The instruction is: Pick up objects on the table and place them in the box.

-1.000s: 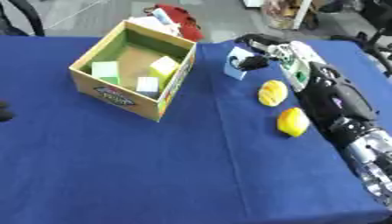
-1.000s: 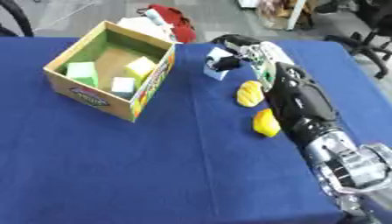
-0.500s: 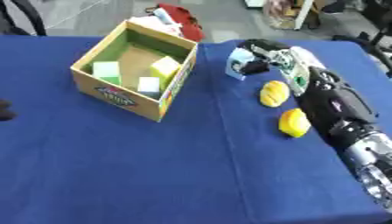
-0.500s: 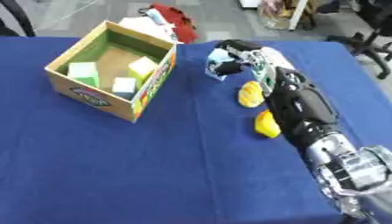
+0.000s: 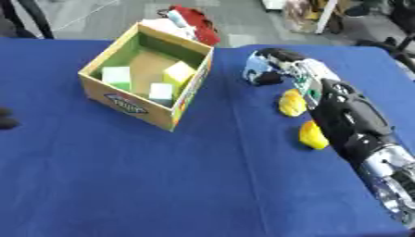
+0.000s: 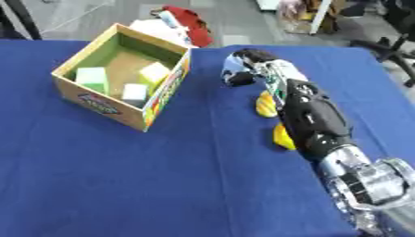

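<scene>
Office or lab: office chair (image 6: 395,44), grey floor (image 5: 122,14).

Grey floor (image 5: 105,14) lies beyond the blue-covered table (image 5: 162,185), chair legs (image 6: 393,39) far right.

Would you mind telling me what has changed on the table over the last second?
The right hand has come down, still open, to the small light-blue object at the far side of the blue table, which has not been lifted. The two yellow objects beside the arm and the blocks in the box lie as before.
</scene>
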### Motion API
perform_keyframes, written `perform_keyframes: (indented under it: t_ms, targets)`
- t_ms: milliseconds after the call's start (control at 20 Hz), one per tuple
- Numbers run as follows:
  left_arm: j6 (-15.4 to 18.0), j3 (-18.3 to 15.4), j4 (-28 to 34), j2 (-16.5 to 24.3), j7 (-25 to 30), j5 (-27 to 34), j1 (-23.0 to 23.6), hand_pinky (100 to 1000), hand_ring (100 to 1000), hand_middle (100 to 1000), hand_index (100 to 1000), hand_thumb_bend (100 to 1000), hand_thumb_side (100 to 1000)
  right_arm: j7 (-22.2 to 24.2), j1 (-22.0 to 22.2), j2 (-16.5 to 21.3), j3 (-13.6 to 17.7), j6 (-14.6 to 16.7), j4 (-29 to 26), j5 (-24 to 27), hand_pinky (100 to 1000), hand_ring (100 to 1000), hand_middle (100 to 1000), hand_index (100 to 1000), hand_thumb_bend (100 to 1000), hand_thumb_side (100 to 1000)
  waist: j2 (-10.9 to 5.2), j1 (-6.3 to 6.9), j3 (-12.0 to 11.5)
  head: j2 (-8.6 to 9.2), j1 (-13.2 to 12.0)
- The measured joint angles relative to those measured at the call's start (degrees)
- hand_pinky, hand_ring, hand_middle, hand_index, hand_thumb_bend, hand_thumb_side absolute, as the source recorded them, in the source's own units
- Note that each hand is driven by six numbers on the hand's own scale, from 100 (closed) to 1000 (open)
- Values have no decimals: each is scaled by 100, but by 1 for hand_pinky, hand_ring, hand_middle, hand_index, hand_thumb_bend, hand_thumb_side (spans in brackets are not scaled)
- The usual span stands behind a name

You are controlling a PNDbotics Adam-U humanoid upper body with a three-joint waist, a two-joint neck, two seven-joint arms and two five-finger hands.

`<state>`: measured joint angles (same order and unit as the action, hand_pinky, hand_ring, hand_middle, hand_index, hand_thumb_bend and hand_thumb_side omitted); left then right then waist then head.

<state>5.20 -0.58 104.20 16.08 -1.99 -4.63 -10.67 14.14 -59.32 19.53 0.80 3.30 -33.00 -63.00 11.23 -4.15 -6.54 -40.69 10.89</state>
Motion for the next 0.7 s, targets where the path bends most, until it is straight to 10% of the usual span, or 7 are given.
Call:
perform_keyframes:
  t_ms: [300, 700]
  targets:
    - [0, 0, 0, 0, 2, 0, -6, 684, 585, 582, 783, 100, 697, -254, -27, -7, 88, -159, 162, -4, 836, 929, 985, 1000, 100, 687, 16, 0, -54, 22, 6]
    - [0, 0, 0, 1, 2, 0, -11, 685, 584, 582, 783, 100, 697, -475, -18, -7, 89, -22, 218, -135, 697, 764, 613, 1000, 100, 100, 27, 0, -54, 43, 7]
